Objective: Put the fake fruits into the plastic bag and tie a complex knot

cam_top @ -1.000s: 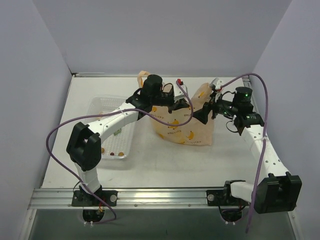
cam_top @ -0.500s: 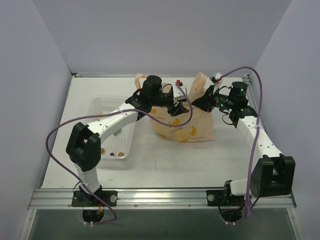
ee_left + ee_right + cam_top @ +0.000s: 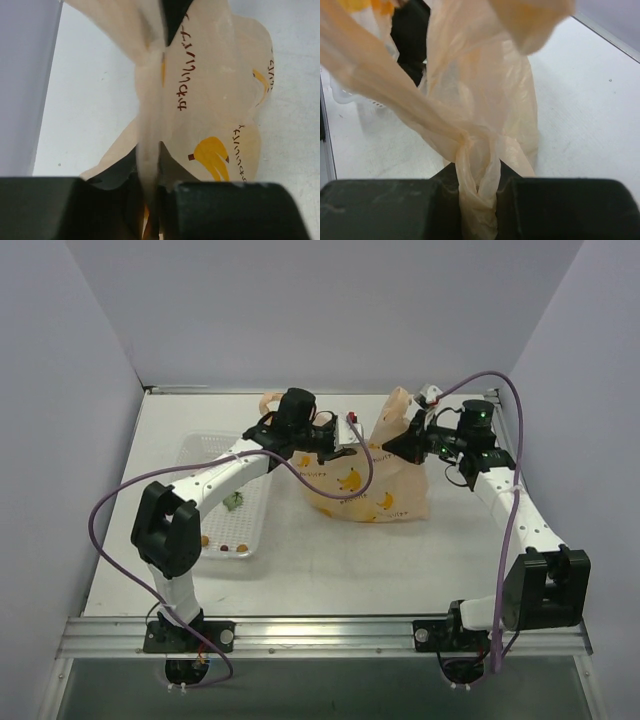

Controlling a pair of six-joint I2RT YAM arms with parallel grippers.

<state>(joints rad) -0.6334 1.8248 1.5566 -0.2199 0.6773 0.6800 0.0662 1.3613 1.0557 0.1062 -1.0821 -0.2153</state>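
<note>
The peach plastic bag [image 3: 372,492] with banana prints sits bulging mid-table. The fake fruits are hidden inside it. My left gripper [image 3: 338,443] hangs over the bag's left top, shut on a stretched strip of the bag [image 3: 149,150]; in the left wrist view that strip runs down between the jaws [image 3: 150,192]. My right gripper [image 3: 398,445] is at the bag's right top, shut on a twisted handle [image 3: 479,165] that passes between its jaws [image 3: 477,200]. A loose handle loop [image 3: 270,399] shows behind the left wrist.
A white mesh tray [image 3: 200,455] lies left of the bag, holding a small green leafy piece [image 3: 235,502] and tiny brown bits [image 3: 232,547]. Grey walls close in the table on the left, back and right.
The right gripper has swung in and shut on the bag's right handle. The left gripper opened, shifted left and back, and has shut on the bag again, pulling its top leftward.
</note>
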